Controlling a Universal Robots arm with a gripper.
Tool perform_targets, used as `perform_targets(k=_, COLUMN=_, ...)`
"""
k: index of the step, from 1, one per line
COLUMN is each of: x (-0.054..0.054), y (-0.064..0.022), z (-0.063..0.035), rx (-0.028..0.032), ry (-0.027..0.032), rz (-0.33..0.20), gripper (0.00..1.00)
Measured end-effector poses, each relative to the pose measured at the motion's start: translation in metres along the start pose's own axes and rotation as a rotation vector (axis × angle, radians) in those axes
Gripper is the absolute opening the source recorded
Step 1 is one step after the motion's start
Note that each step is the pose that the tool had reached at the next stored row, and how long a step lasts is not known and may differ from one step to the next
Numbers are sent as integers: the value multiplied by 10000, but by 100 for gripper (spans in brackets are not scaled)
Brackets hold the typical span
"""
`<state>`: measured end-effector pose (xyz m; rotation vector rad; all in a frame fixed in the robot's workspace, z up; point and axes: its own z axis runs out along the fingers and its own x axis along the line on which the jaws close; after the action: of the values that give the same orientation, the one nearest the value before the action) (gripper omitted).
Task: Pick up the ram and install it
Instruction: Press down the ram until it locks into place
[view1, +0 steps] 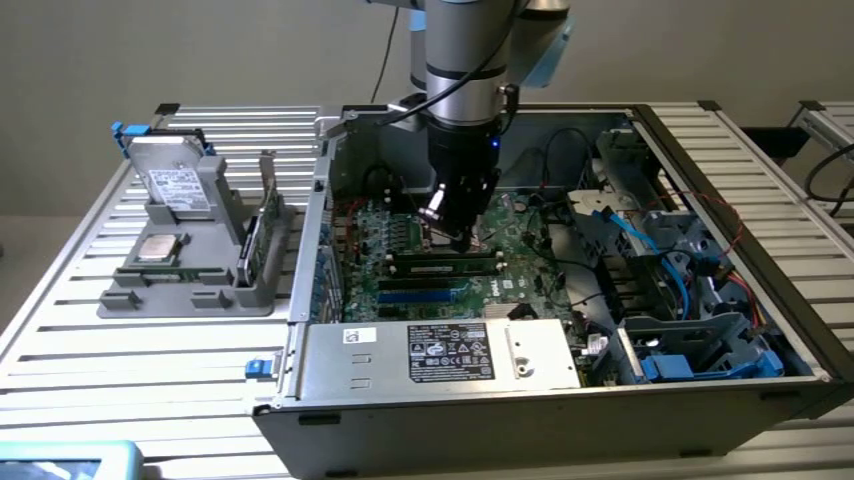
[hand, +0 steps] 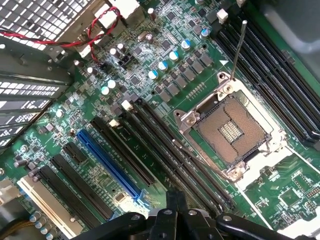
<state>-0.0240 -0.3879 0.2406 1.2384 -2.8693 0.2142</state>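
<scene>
In the exterior view, the ram (view1: 447, 267) lies seated in a motherboard (view1: 514, 262) slot inside the open computer case (view1: 534, 410), its long axis running toward the exterior view's left and right. Just behind and above it hangs the gripper (view1: 455, 237), fingers together and holding nothing. Farther left, the grey tray (view1: 187, 270) sits on the table.

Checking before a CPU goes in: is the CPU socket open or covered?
Open. The socket shows bare contacts, its lever raised, no chip inside.
</scene>
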Motion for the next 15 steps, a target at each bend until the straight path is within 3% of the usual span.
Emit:
perform_targets(k=3, x=0, y=0, z=0, rx=74, ry=-51, rz=279, gripper=11)
perform_targets(k=5, x=0, y=-1, z=-1, rx=93, ry=-53, rz=492, gripper=11)
perform_targets(k=15, x=0, y=0, z=0, rx=24, ry=116, rz=1879, gripper=11)
